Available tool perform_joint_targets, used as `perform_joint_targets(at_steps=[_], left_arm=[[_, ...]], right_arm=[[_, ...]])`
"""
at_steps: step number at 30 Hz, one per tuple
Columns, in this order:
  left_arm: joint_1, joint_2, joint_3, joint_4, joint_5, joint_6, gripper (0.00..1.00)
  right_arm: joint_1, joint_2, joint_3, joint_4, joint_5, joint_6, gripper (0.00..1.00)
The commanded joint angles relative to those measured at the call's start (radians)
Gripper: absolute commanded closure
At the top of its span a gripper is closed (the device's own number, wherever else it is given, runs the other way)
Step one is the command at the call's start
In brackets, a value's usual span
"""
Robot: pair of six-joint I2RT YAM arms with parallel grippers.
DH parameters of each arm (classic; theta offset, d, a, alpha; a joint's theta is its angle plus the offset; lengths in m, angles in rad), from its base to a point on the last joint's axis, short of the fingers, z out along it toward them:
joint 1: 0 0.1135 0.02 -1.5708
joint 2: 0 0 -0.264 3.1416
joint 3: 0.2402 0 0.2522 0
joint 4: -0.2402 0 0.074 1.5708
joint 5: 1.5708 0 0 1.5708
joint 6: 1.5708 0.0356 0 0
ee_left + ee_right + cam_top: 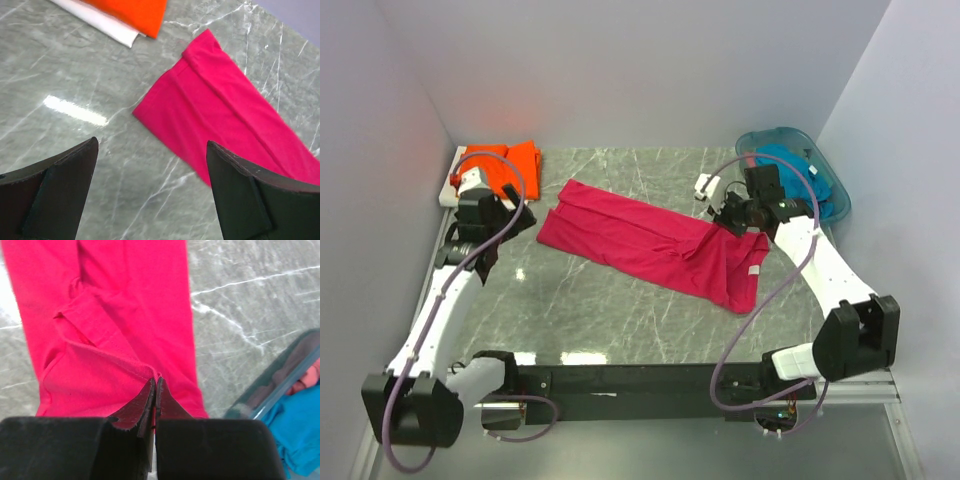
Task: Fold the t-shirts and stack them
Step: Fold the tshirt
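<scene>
The magenta-red t-shirt (650,240) lies as a long, partly folded strip across the table's middle, its white label (756,272) at the right end. My right gripper (730,225) is shut on a hemmed edge of it, seen pinched between the fingertips in the right wrist view (155,381). My left gripper (492,215) is open and empty above bare table, just left of the shirt's left end (225,115); in its wrist view the gripper (152,141) holds nothing. The orange t-shirt (515,160) lies folded at the back left. The teal-blue t-shirt (800,175) sits in the basket.
The translucent teal basket (770,135) stands at the back right, close to my right gripper; its rim shows in the right wrist view (280,385). The orange shirt rests on a folded white t-shirt by the left wall. Grey walls close in three sides.
</scene>
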Motion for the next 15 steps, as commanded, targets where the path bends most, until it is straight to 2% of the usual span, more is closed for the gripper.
perform_joint_targets(at_steps=[1, 15], left_arm=[[-0.002, -0.104, -0.014, 0.0, -0.032, 0.073, 0.06], [-0.002, -0.184, -0.097, 0.004, -0.038, 0.111, 0.04]], right_arm=[[-0.005, 0.044, 0.087, -0.016, 0.031, 0.004, 1.0], [0.075, 0.19, 0.224, -0.056, 0.105, -0.009, 1.0]])
